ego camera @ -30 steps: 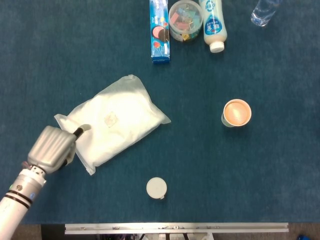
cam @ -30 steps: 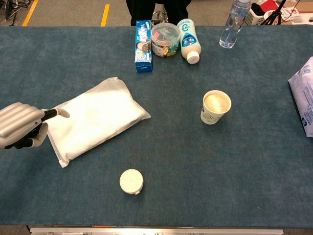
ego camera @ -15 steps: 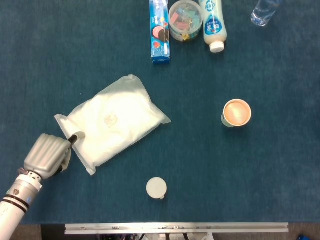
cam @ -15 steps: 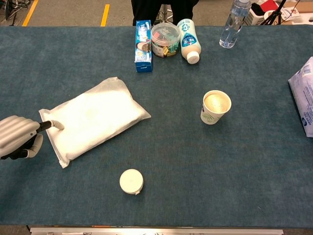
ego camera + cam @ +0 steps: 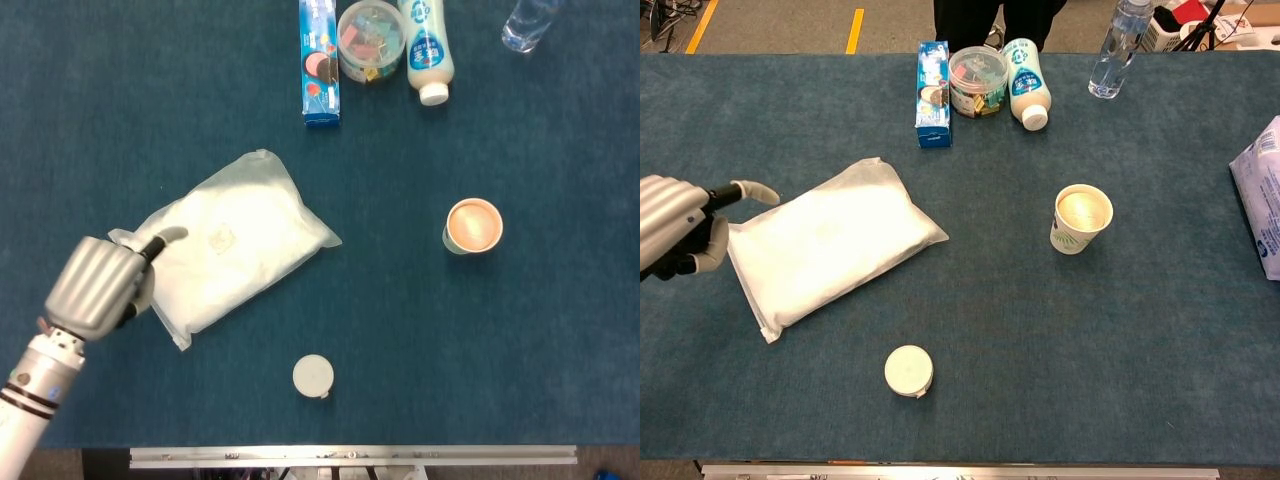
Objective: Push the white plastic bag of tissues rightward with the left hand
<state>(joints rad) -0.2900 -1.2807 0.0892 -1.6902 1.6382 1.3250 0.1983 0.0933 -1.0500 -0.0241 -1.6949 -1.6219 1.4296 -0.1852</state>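
1. Since the frame half a second back, the left hand (image 5: 97, 290) has lifted up along the left end of the tissue bag (image 5: 232, 243); the bag itself lies where it lay.
2. That hand is mostly clenched, its fingers curled in on nothing, with one finger (image 5: 752, 191) poking out rightward over the bag's left corner. Whether the tip actually touches the plastic is hard to tell.
3. The white bag sits tilted on the blue tabletop (image 5: 480, 340), left of centre, with a small white lid (image 5: 313, 375) nearby below it.
4. A paper cup (image 5: 472, 226) stands well apart to the right.
5. Along the far edge, a blue box (image 5: 319, 62), a clear tub (image 5: 371, 40), a white bottle (image 5: 426, 48) and a water bottle (image 5: 1115, 47) are cut off in the head view.
6. At the chest view's right border, another packet (image 5: 1260, 195) is only partly visible.
7. The right hand appears in neither view.
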